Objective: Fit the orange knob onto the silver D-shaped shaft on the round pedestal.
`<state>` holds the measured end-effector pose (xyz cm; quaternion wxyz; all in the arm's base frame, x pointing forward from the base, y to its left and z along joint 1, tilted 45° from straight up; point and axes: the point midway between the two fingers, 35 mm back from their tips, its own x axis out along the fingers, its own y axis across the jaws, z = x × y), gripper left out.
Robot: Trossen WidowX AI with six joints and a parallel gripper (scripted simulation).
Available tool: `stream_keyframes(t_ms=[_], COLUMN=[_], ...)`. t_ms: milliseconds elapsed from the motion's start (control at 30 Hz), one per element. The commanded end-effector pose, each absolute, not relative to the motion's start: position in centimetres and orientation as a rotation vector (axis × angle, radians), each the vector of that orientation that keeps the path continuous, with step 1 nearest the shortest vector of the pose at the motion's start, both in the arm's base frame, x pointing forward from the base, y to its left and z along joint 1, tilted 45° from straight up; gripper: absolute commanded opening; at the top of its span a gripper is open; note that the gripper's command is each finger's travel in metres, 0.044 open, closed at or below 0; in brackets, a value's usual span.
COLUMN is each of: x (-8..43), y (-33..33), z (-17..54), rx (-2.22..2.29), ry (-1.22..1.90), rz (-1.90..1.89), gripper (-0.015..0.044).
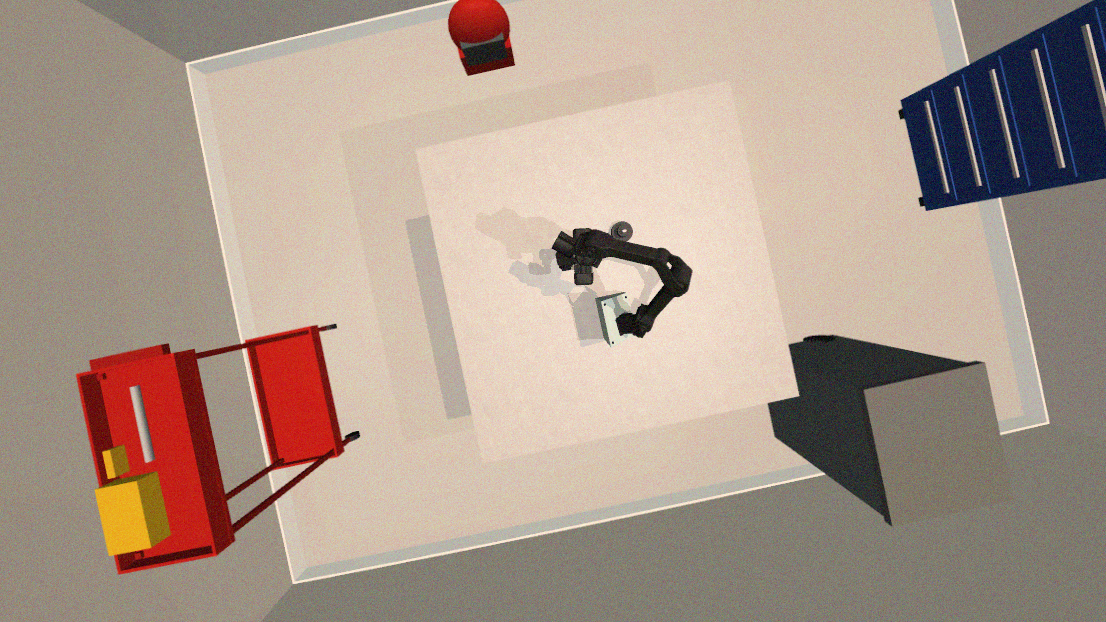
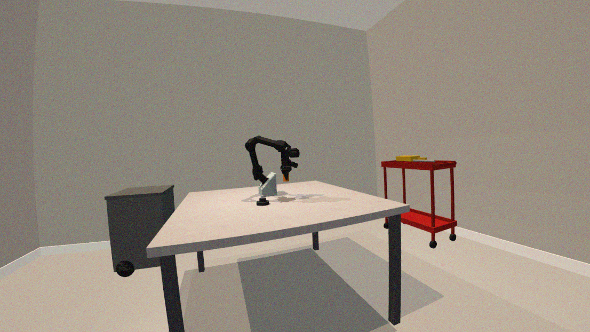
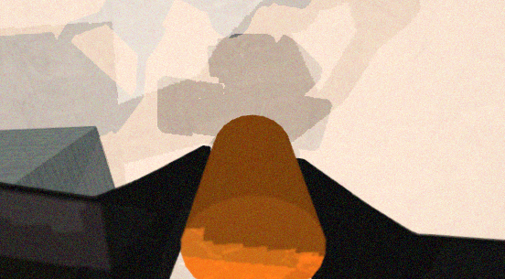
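Note:
My gripper (image 2: pixel 285 175) (image 3: pixel 252 160) is shut on the orange knob (image 2: pixel 284 179) (image 3: pixel 252 177), held between the black fingertips and pointing down, high above the table. The knob's underside and its hole are out of sight, and the arm hides the knob in the top view. The dark round pedestal (image 1: pixel 614 236) (image 2: pixel 262 203) stands on the table, apart from the gripper; in the top view it is just beyond the arm's forearm, to the right of the gripper end. Its small silver shaft (image 1: pixel 623 231) points up; its flat side is too small to make out. The wrist view does not show the pedestal.
The arm's pale green angled base (image 1: pixel 607 320) (image 2: pixel 269 188) (image 3: pixel 55 155) stands on the table (image 1: pixel 522 386) (image 2: pixel 304 211) close to the gripper. A red cart (image 1: pixel 293 395) (image 2: pixel 418 164) and a dark cabinet (image 1: pixel 848 370) (image 2: pixel 134 228) stand off the table.

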<state>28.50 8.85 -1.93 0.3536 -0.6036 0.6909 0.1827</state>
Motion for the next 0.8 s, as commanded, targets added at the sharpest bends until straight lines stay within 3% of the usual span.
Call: stream_keyframes(t_ms=[0, 767], x=[28.7, 28.8], y=[8.0, 0.2], z=[-3.2, -11.8], rx=[-1.540, -1.523], ry=[1.800, 1.822], rz=[0.491, 0.488], gripper=[0.0000, 0.0000])
